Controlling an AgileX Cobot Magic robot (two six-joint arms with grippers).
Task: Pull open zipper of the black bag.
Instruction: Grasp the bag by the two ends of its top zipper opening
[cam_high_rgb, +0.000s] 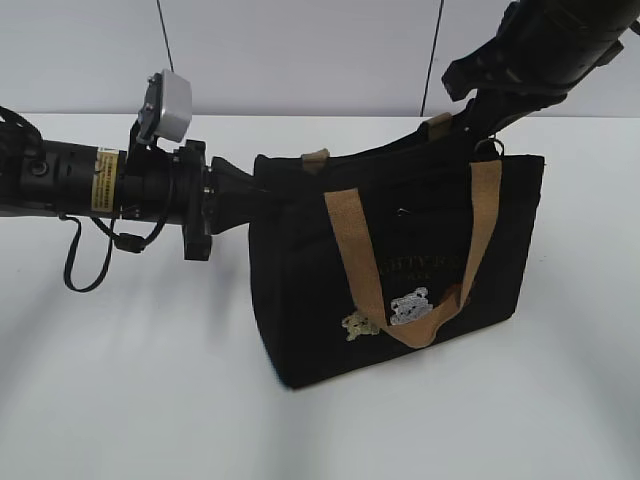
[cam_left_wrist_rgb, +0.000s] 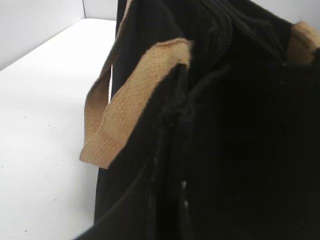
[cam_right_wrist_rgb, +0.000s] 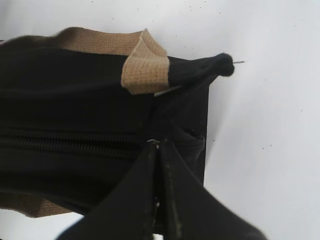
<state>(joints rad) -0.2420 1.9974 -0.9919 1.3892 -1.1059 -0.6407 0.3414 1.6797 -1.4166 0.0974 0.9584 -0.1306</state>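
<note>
White tabletop (cam_high_rgb: 120, 400) bare around boxy black fabric bag (cam_high_rgb: 300, 300). Right wrist view alone: right gripper (cam_right_wrist_rgb: 159, 150) pinched shut on silver zipper pull (cam_right_wrist_rgb: 153, 144) near bag's end. Left gripper (cam_high_rgb: 245, 190) clamping bag's left edge.

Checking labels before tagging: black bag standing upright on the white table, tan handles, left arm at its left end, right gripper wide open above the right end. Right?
One thing is off: the right gripper is not wide open. The right wrist view shows its jaws pressed together at the zipper end of the black bag. The bag does stand upright on the white table, with tan handles and the left arm at its left end.
</note>
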